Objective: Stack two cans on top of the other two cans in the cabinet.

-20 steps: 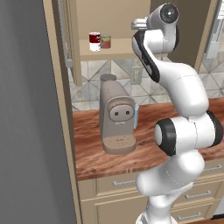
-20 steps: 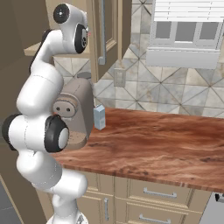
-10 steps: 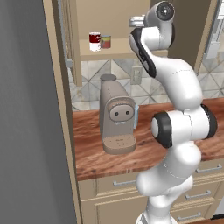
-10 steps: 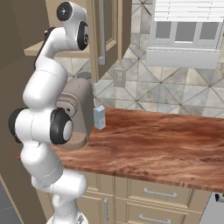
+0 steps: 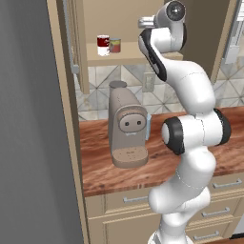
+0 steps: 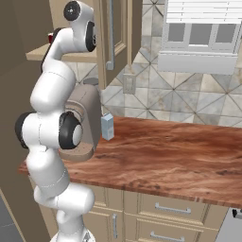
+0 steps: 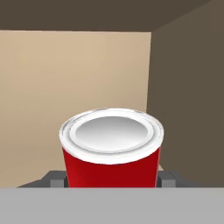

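A bright red can (image 7: 111,151) with a silver lid stands upright between my gripper (image 7: 111,180) fingertips (image 7: 54,178), which are shut on its lower sides. Behind it are the cabinet's tan back wall (image 7: 65,78) and darker side wall. In the left base view my hand (image 5: 145,22) is up at the cabinet shelf (image 5: 128,58), right of two cans standing side by side: a dark red one with a white lower band (image 5: 103,44) and a greyish one with a red upper band (image 5: 115,45). A bit of red can (image 6: 50,37) peeks past my arm.
A tan coffee machine (image 5: 127,126) stands on the wooden counter (image 5: 95,164) under the cabinet, with a small carton (image 6: 107,126) beside it. The open cabinet door (image 6: 116,38) hangs right of my arm. Drawer fronts with metal handles (image 6: 172,209) run below the counter.
My upper arm links have swung slightly left toward the cabinet. The cans on the shelf have stayed put.
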Available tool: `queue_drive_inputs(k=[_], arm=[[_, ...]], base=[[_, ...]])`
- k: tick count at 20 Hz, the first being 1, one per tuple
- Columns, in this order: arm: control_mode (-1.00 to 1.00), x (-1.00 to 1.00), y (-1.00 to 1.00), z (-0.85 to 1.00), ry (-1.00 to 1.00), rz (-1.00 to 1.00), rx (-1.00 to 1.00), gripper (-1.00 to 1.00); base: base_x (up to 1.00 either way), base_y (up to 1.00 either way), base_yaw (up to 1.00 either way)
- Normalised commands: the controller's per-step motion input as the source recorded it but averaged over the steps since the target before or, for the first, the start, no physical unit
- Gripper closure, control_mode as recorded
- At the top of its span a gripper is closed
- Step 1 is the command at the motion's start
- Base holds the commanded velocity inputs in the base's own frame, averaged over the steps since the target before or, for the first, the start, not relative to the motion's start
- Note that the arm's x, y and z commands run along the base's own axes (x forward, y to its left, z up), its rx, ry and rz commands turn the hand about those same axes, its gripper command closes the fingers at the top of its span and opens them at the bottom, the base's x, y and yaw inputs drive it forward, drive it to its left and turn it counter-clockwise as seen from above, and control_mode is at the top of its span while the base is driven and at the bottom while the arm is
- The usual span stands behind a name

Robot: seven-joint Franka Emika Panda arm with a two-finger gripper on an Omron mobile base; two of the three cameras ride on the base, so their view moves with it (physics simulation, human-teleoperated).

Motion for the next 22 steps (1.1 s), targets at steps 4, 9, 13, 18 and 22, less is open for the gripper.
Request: queue_drive_inputs(k=[4, 9, 13, 18, 22], arm=[[-1.0, 0.3, 0.0, 0.0, 0.01, 0.0, 0.0, 1.0], [-1.0, 0.2, -0.08, 0.0, 0.03, 0.0, 0.01, 1.0], [-1.0, 0.19, -0.13, 0.0, 0.03, 0.0, 0.02, 1.0], [-1.0, 0.18, -0.06, 0.0, 0.0, 0.0, 0.0, 1.0], [-1.0, 0.01, 0.0, 0.0, 0.0, 0.0, 0.0, 1.0]], base=[[0.0, 0.0, 0.0], [0.0, 0.0, 0.0], [0.0, 0.0, 0.0], [0.0, 0.0, 0.0], [0.0, 0.0, 0.0]])
